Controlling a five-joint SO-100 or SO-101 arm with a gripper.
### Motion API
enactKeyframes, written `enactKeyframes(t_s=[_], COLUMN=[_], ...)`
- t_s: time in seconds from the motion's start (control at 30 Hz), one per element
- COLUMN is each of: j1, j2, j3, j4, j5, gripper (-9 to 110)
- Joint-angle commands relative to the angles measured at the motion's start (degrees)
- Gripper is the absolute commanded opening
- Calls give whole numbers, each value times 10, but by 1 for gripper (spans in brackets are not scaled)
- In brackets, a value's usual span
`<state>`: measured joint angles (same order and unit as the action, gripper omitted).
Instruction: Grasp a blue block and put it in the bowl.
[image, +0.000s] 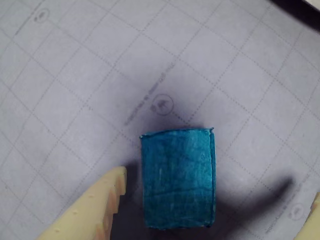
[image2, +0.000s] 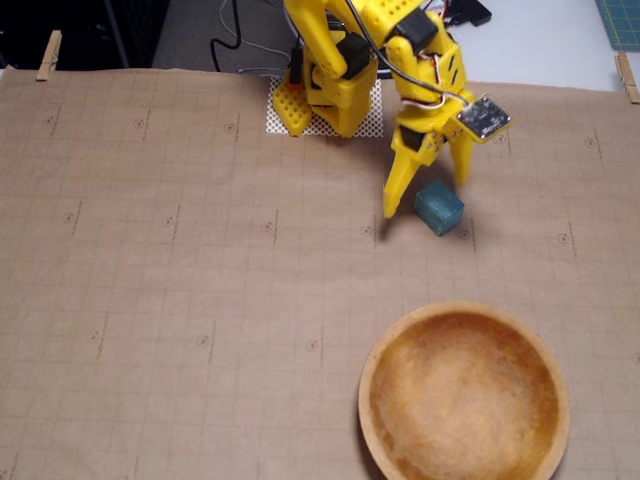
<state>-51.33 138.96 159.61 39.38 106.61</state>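
Observation:
The blue block (image2: 438, 208) is a small teal cube resting on the brown gridded paper, right of centre in the fixed view. My yellow gripper (image2: 430, 192) is open and stands down over it, one finger to its left and one behind its right side. In the wrist view the blue block (image: 177, 180) sits between the toothed left finger (image: 95, 210) and the right finger at the frame's edge; the gripper (image: 218, 186) is not touching it that I can see. The wooden bowl (image2: 366, 385) lies empty at the lower right, well in front of the block.
The arm's yellow base (image2: 330, 95) stands on a white mesh pad at the top centre. The paper mat (image2: 150, 280) is clipped at its corners with wooden pegs (image2: 48, 55). Cables run behind the base.

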Motion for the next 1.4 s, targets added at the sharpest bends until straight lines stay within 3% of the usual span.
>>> enactKeyframes(t_s=[0.0, 0.43, 1.37], j1=[-2, -10, -11], j2=[-1, 7, 14], j3=[9, 114, 142], j4=[-57, -157, -204], j5=[1, -3, -4], gripper=[49, 49, 48])
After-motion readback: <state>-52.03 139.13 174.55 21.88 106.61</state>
